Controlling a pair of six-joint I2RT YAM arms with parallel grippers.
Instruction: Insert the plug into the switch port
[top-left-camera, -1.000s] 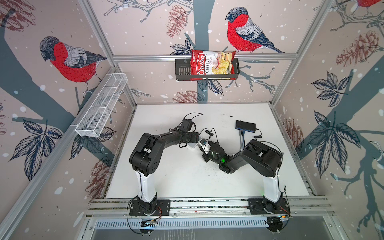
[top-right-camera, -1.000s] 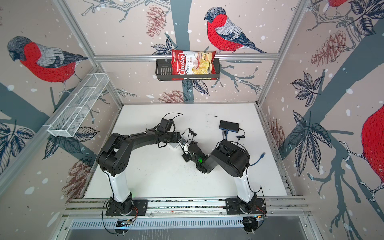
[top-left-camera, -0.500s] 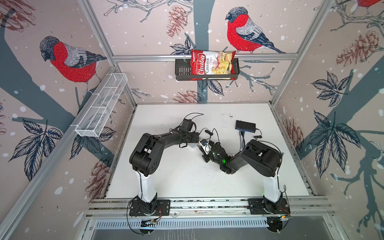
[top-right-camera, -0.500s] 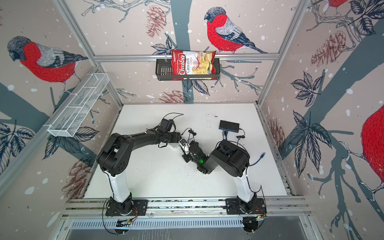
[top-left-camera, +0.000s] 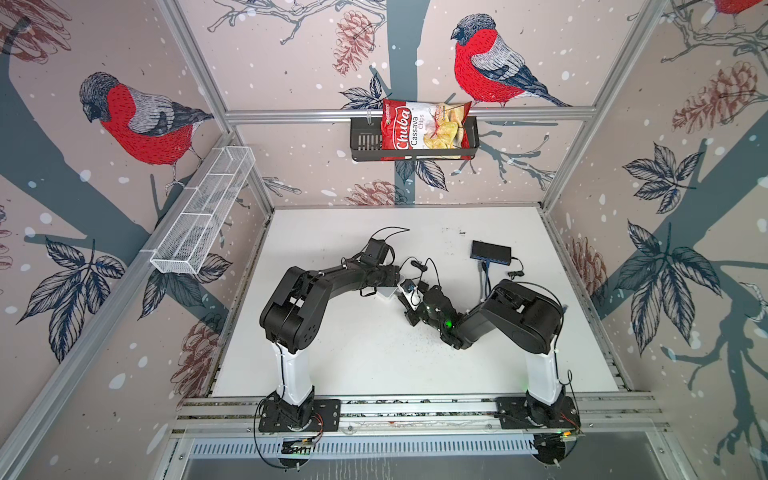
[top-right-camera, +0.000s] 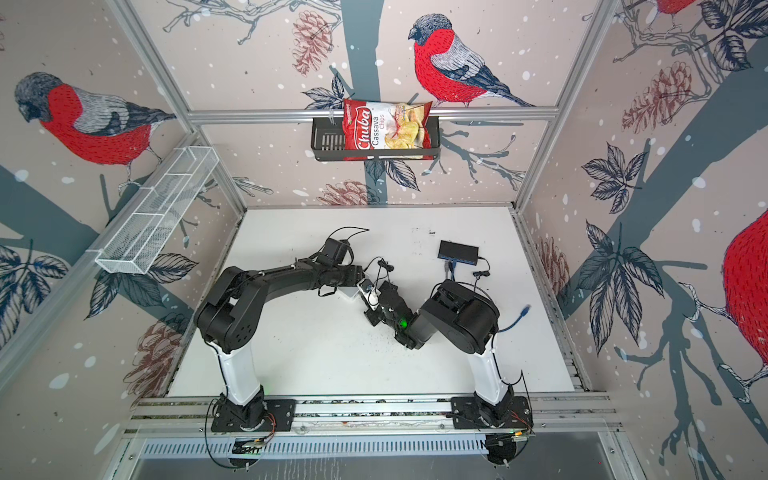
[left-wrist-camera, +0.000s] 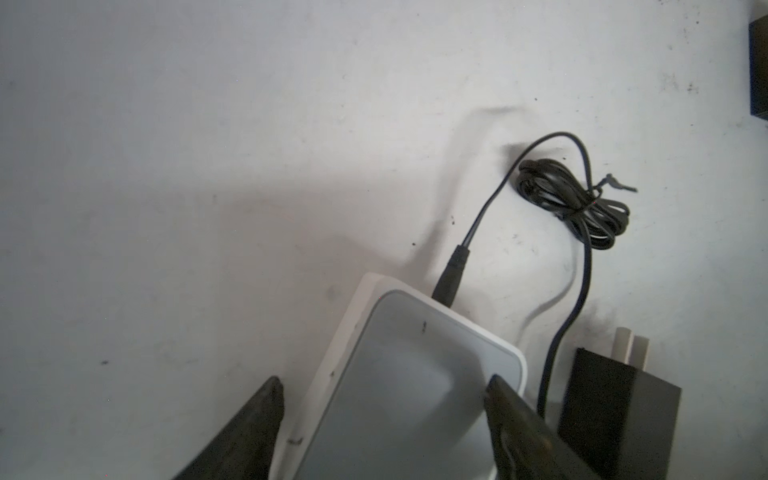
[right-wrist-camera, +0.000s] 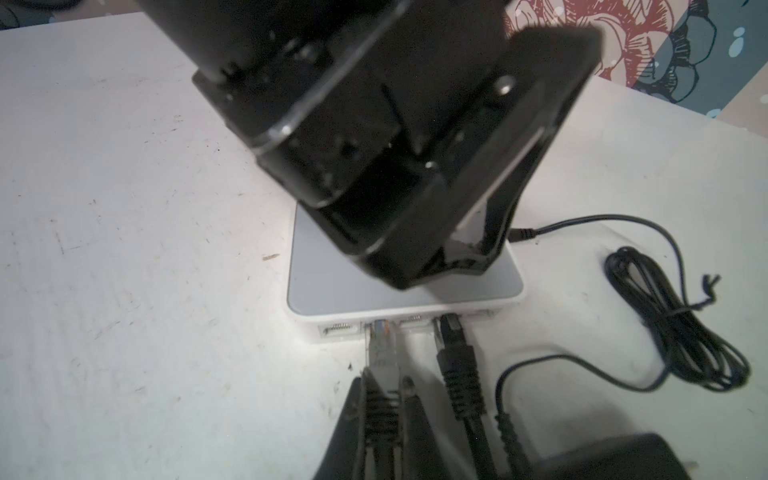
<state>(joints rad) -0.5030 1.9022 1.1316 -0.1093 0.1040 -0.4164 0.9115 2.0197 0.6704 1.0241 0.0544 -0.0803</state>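
Top view: tabletop, white, with the white switch at its middle, well clear of every edge. A black wall basket on the back wall holds one red chip bag, stood on edge. A white mesh rack on the side wall has several compartments and no contents seen. Top view: dark hub toward the far right corner of the tabletop; blue cable end lies loose by the right edge. Left wrist view: left gripper is spread wide astride the switch casing, one finger against its side and a sliver of tabletop showing beside the other; it brackets the casing and does not look clamped. A power jack sits in the casing's rear face, with a coiled cord near and a black adapter just beside. Right wrist view: right gripper is clenched on the boot of the grey plug, whose nose is in the mouth of a front port. A black plug is seated two ports along, with one open port between. Status, judged: alignment done, entry begun. More of the grey plug's body shows than of the black plug's, so the final push to latch is probably left.
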